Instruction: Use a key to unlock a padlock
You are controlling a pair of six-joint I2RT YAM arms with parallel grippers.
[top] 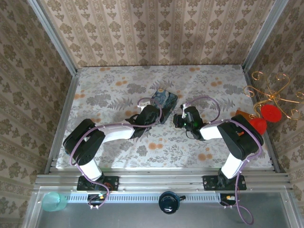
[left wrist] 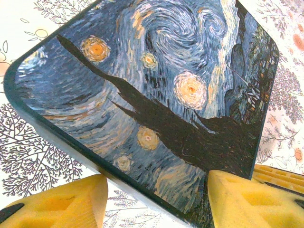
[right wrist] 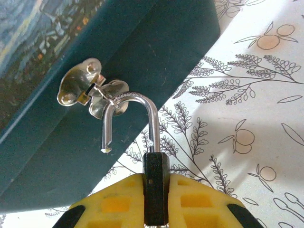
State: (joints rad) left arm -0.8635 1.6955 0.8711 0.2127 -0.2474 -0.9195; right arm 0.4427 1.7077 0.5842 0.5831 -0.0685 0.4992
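A blue tin (top: 165, 98) with a swirly night sky painted on it is seen near the middle of the flowery bench (top: 109, 90). It is turned so that one corner points to the near side. The left tool (top: 151, 115) is placed at the tin's near left side. The right tool (top: 179, 119) is placed just beside the tin's right side.

In the left wrist view, the painted lid (left wrist: 166, 95) is seen from very close. The left tool's two yellow fingers (left wrist: 61, 204) are spread wide, and the near edge of the tin is found between them. One finger is seen against the tin's corner. It cannot be told whether the tin is squeezed or only framed.

In the right wrist view, the small black padlock (right wrist: 156, 192) is clenched between the right tool's yellow pads (right wrist: 109, 204). The padlock is held upright, with its shiny shackle (right wrist: 154, 128) on top. The shackle is open: one leg is sunk in the black body, and the other leg is left hanging free in the air. The curved top of the shackle is caught in the silver latch (right wrist: 78, 85) on the dark blue side wall of the tin. So the padlock is found at the tin's right side, just above the bench.

Off the bench, on the right, a gold wire stand (top: 273, 92) and two red things (top: 271, 112) are seen.
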